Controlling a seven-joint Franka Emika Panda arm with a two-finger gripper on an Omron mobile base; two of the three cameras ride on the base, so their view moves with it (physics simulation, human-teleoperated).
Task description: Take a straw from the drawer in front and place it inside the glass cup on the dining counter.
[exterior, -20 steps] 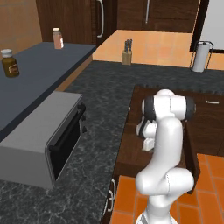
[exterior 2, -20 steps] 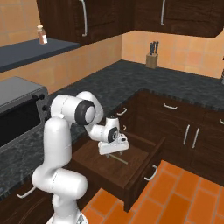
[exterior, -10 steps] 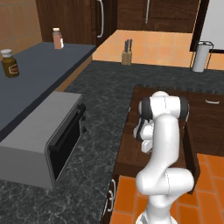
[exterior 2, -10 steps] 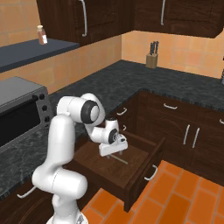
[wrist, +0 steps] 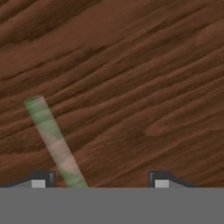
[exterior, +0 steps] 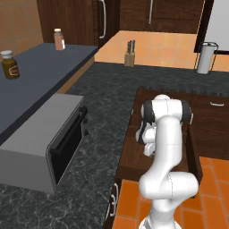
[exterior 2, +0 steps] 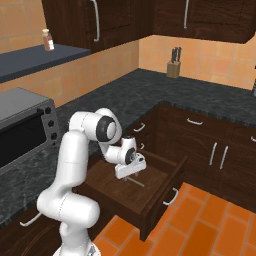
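The drawer (exterior 2: 159, 198) stands pulled out, and its dark-brown wooden floor (wrist: 131, 87) fills the hand view. On that floor lies the straw (wrist: 53, 140), a thin stick banded green and pale, also seen as a faint pale line (exterior 2: 136, 183) in the right base view. My gripper (exterior 2: 131, 175) points down into the drawer just above it. In the hand view the gripper (wrist: 101, 181) has its fingertips (wrist: 43, 178) wide apart, and the straw runs between them close to the left one. The glass cup and the dining counter are out of view.
A black speckled counter (exterior: 107, 98) wraps around the drawer (exterior: 134, 154), with a grey microwave (exterior: 44, 143) on its left. A knife block (exterior 2: 173, 69) stands at the far wall. Dark cabinet doors (exterior 2: 215, 155) close the right side, above orange floor tiles (exterior 2: 200, 225).
The arm's elbow has drifted slightly left and the hand has settled a little lower into the drawer. The straw has not moved.
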